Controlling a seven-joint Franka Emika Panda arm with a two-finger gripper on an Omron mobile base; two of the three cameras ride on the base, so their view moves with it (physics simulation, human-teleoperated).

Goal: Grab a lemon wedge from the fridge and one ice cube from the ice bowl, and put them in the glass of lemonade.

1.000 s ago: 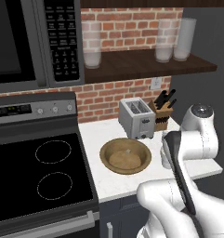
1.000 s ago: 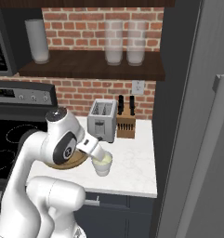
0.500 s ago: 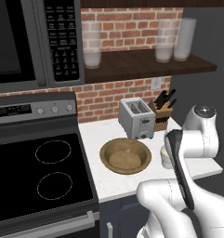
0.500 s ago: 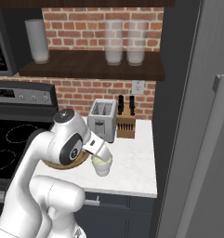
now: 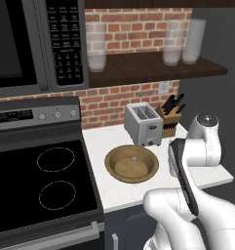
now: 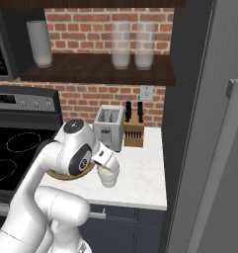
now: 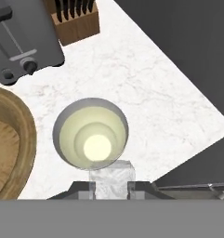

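Note:
In the hand view my gripper (image 7: 111,186) is shut on a clear ice cube (image 7: 111,175), held just above the near rim of the glass of lemonade (image 7: 58,135), a short whitish cup of pale yellow liquid. That glass (image 6: 108,177) stands on the white counter under my hand, right of the ice bowl (image 5: 110,165), a wide brown wooden bowl (image 7: 20,135). The fridge (image 6: 209,123) rises dark grey at the right, door closed. The lemon wedge is out of view.
A toaster (image 5: 143,124) and a knife block (image 5: 170,122) stand at the back of the counter. The black stove (image 5: 41,180) lies left of the bowl. Tall clear glasses (image 6: 133,44) sit on the shelf above. The counter's front edge (image 6: 135,201) is near the glass.
The arm has shifted slightly to the right. The hand stays over the glass with the ice cube still in its grip.

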